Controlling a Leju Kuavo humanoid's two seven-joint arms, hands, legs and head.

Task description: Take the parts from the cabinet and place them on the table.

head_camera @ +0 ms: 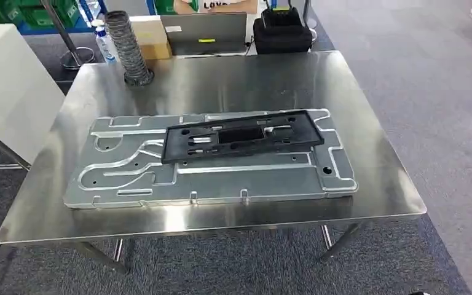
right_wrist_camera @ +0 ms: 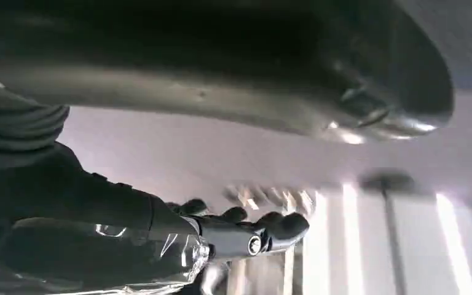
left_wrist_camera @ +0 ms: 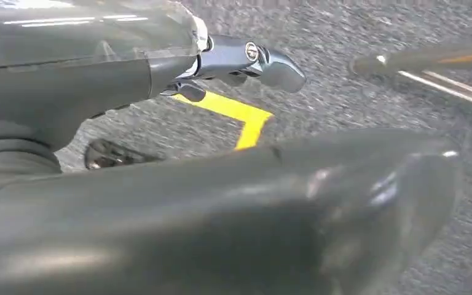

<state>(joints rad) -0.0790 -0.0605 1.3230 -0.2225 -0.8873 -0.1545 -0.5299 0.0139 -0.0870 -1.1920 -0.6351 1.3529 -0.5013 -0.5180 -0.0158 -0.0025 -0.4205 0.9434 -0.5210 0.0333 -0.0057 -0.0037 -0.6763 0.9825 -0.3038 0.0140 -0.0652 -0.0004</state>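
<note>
On the steel table (head_camera: 381,184), a large silver machined plate (head_camera: 209,175) lies flat in the head view. A black flat frame part (head_camera: 243,136) rests on the plate's far half. My left hand (left_wrist_camera: 233,203) hangs above grey carpet with a yellow tape mark (left_wrist_camera: 239,117); its thumb and fingers (left_wrist_camera: 246,60) are spread apart with nothing between them. My right hand (right_wrist_camera: 209,86) holds nothing, and its dark fingers (right_wrist_camera: 252,236) reach out before a blurred pale background.
A white cabinet (head_camera: 9,86) stands to the table's left. At the table's back stand a grey ribbed hose (head_camera: 126,46), a spray bottle (head_camera: 104,40), a cardboard box (head_camera: 150,34), a laptop (head_camera: 206,31) and a black case (head_camera: 281,31). Grey carpet surrounds the table.
</note>
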